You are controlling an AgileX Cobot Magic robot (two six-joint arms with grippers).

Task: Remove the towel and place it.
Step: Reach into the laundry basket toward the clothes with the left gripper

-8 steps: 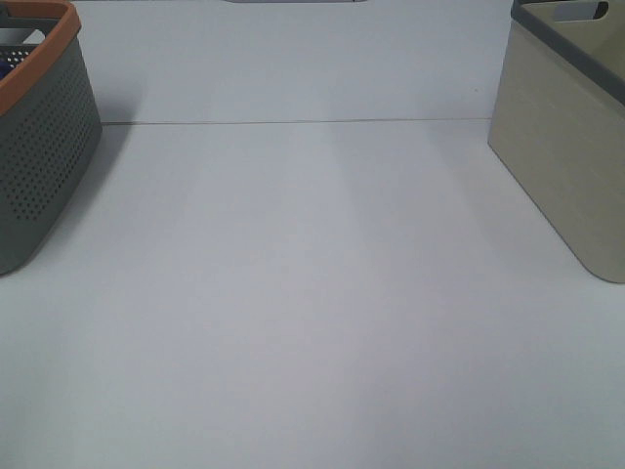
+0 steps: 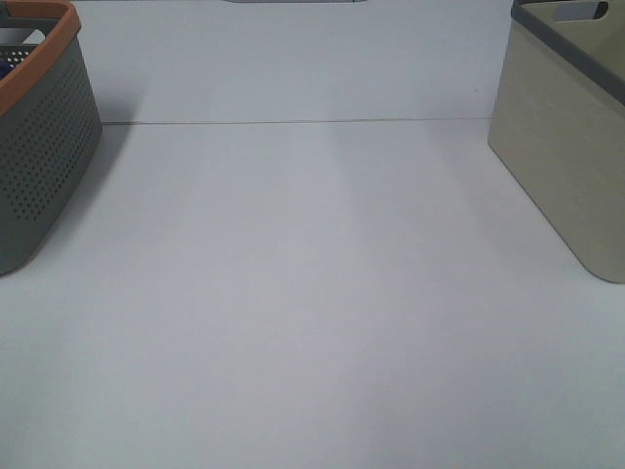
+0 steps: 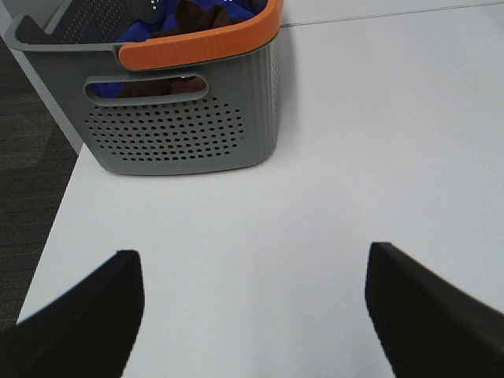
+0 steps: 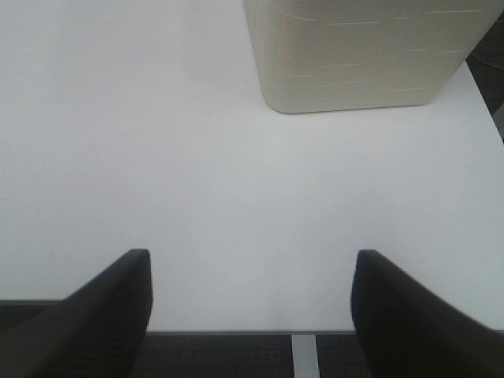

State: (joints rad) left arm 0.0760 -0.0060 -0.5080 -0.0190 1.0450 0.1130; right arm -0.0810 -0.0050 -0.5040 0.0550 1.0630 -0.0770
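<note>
The towel (image 3: 194, 11), dark maroon-brown, lies inside the grey basket with an orange rim (image 3: 197, 49), mixed with blue cloth (image 3: 140, 30); more of it shows through the basket's handle slot. Only part of it is visible. My left gripper (image 3: 252, 315) is open and empty over the bare white table, a short way from the basket's perforated wall. My right gripper (image 4: 250, 315) is open and empty over the table's edge, facing a beige basket (image 4: 354, 55). Neither gripper shows in the exterior view, where the towel is hidden.
In the exterior view the grey basket (image 2: 39, 147) stands at the far left and the beige basket with a grey rim (image 2: 566, 147) at the far right. White table (image 2: 312, 293) lies between them. Dark floor (image 3: 31, 118) shows past the table's left edge.
</note>
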